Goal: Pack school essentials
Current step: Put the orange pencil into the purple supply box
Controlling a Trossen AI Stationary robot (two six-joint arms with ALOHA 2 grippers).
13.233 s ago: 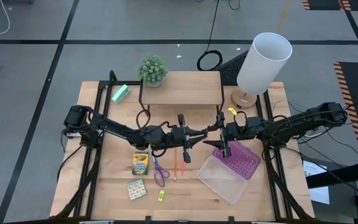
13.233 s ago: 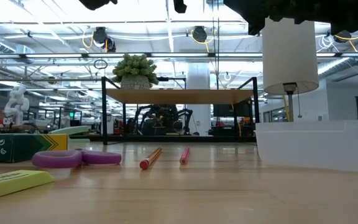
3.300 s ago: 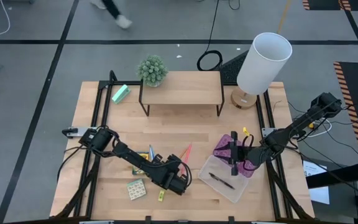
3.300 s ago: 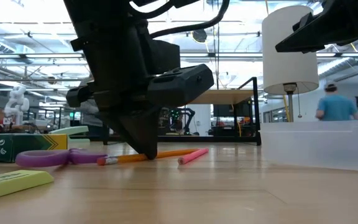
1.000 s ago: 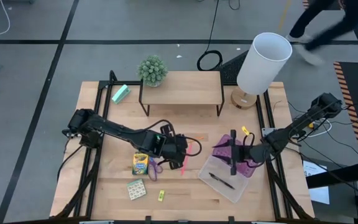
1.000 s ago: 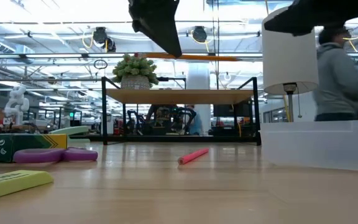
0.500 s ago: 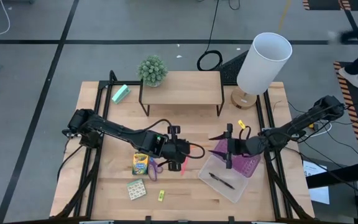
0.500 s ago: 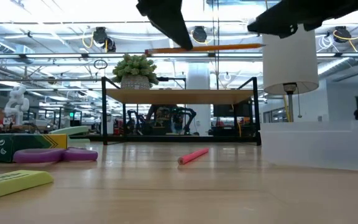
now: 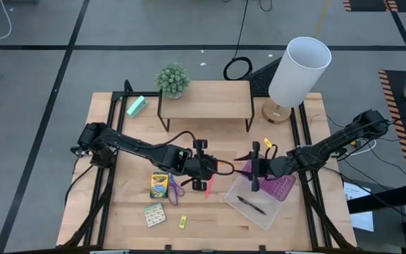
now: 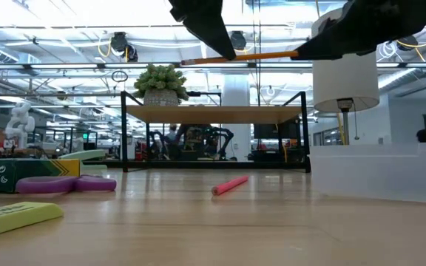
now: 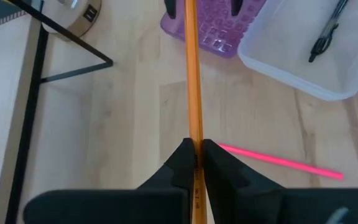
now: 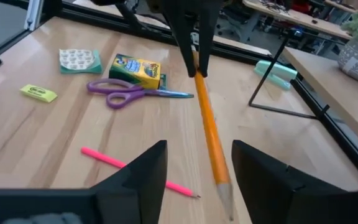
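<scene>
Above mid-bench, the left gripper (image 11: pixel 194 163) pinches a long orange wooden pencil (image 11: pixel 192 74) level in the air. Its tip reaches between the spread fingers of the right gripper (image 12: pixel 194 165), by the clear plastic box (image 9: pixel 254 206).

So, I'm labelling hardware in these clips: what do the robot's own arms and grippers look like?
Both arms are dark, jointed links with black cables looping beside them. The left gripper and right gripper are black, each with two fingers that are broad at the base and taper to narrow tips. No markings are readable.
</scene>
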